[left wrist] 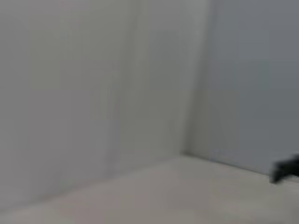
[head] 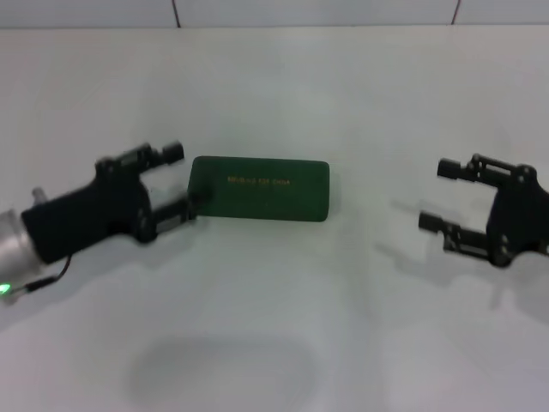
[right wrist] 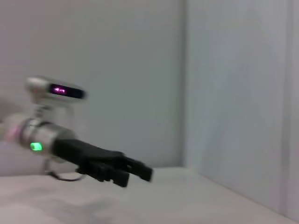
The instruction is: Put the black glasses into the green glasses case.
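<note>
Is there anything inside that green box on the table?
The green glasses case lies shut on the white table, so its inside is hidden. No glasses show anywhere. The left gripper sits at its end, jaws open; the right gripper waits apart, open.

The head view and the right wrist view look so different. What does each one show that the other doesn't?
Only the head view shows the green glasses case, closed and lying flat on the white table, and the right gripper, open and off to the case's right. Of the two, only the right wrist view shows the back wall corner and the lit module on top of the left arm. Both show the left gripper, open beside the case's left end. Neither shows the black glasses.
</note>
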Controlling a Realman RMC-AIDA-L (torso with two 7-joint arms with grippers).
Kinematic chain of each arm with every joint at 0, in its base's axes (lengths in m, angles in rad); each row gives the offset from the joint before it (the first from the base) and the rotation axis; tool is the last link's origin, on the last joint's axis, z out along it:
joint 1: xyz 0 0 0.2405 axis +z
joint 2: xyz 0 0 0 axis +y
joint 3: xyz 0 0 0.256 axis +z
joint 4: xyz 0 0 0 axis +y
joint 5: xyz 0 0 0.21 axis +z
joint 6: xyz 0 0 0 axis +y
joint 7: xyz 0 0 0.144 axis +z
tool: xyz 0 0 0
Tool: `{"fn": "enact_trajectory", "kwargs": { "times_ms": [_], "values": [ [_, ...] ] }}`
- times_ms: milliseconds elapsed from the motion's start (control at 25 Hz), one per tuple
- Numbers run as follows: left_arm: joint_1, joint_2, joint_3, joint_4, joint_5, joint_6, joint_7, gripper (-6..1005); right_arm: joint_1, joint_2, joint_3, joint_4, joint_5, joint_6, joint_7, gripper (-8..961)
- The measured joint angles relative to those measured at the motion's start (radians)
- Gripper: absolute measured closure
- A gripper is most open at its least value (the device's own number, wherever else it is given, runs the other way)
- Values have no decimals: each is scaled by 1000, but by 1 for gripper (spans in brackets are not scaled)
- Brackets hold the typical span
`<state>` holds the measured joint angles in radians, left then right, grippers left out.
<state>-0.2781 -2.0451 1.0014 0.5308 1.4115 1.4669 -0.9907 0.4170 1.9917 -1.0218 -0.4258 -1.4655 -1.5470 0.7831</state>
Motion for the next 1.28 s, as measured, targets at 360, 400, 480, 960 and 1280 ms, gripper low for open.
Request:
{"fn": "enact_trajectory", "kwargs": {
  "times_ms": [360, 400, 480, 960, 1280],
  "values": [
    [78, 62, -7, 117, 235, 208, -159, 196, -13, -19, 0, 2, -156, -157, 0, 267],
    [82, 62, -8, 116, 254, 208, -159, 125, -13, -15, 0, 4, -176, -151, 0, 267],
    [89, 58, -11, 116, 277, 206, -159, 125, -14, -4, 0, 9, -201, -140, 0, 267],
    [96, 54, -29, 119, 314, 214, -166, 125, -14, 10, 10, 2, -214, -114, -1, 269],
    [96, 51, -30, 119, 315, 215, -164, 125, -14, 10, 9, 1, -211, -111, -1, 269]
  ]
}}
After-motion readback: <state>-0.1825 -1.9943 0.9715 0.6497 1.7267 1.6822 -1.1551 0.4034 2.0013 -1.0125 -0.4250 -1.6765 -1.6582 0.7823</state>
